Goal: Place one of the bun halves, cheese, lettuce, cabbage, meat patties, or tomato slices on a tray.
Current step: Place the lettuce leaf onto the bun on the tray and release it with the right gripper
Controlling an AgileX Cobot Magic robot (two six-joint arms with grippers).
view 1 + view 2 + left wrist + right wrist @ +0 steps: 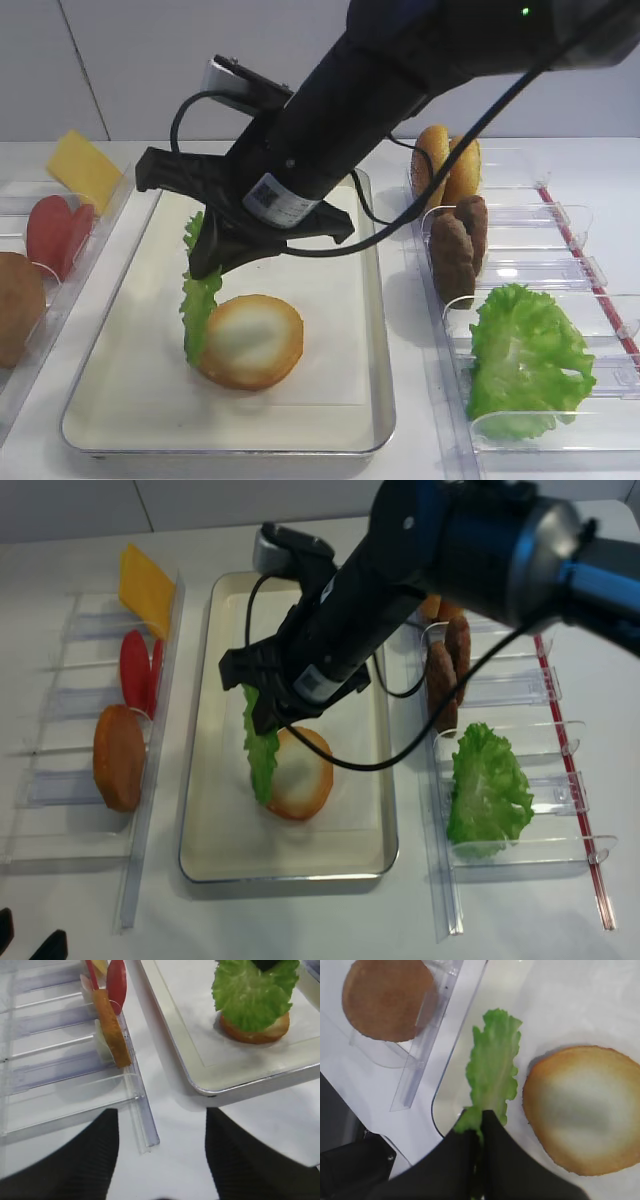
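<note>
Left bins: clear dividers on the bench are keeping stock upright and separated. They are holding, far to near, a cheese slice, tomato slices and a bun half, each standing on edge for easy pinching.

Left gripper: is hanging low over the bench beside the bins, fingers spread apart, holding nothing.

Tray: is lying in the middle, paper-lined. A bun half, toasted rim up, is resting flat on the paper as a base.

Lettuce: is dangling vertically at the bun's left edge, its lower tip near the paper. It is hanging edge-down because it is being pinched only at its top.

Right gripper: is reaching across over the tray, clenched on the lettuce's upper edge. Judgement: the leaf is not yet released and probably needs shifting over the bun.

Right bins: are carrying more buns, meat patties and a larger lettuce bunch.
</note>
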